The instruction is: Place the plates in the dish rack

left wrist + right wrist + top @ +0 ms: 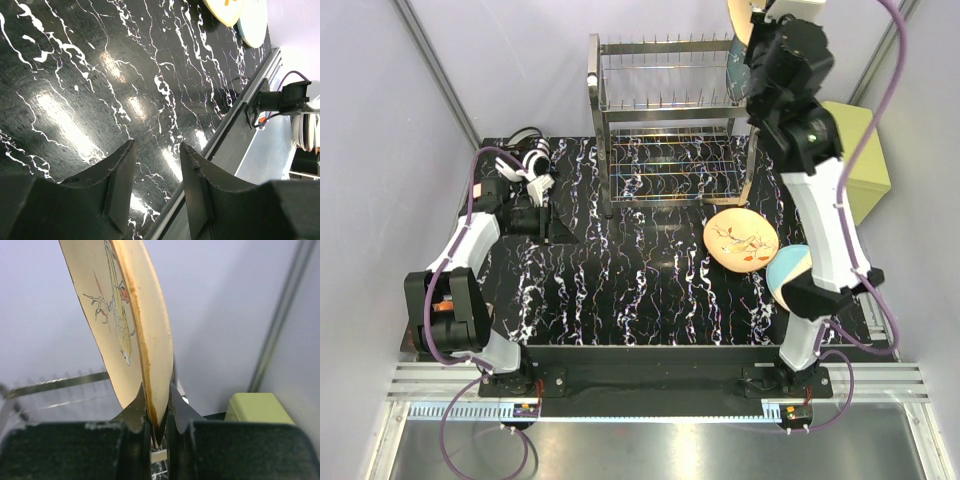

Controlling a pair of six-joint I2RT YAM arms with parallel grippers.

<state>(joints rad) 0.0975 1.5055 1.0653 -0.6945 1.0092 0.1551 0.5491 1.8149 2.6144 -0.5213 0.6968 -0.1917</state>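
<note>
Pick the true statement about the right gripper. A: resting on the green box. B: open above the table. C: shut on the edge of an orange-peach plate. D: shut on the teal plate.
C: the right wrist view shows the right gripper clamped on the rim of the orange-peach plate, held upright.

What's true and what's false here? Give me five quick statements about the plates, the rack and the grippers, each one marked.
1. The right gripper clamps an orange-peach plate by its edge. True.
2. The left gripper holds a plate. False: its jaws stand apart, empty.
3. A teal plate stands in the dish rack. True.
4. No plate lies on the table. False: a second orange-peach plate and a teal and cream plate lie there.
5. The olive-green box sits left of the rack. False: it sits to the right.
</note>
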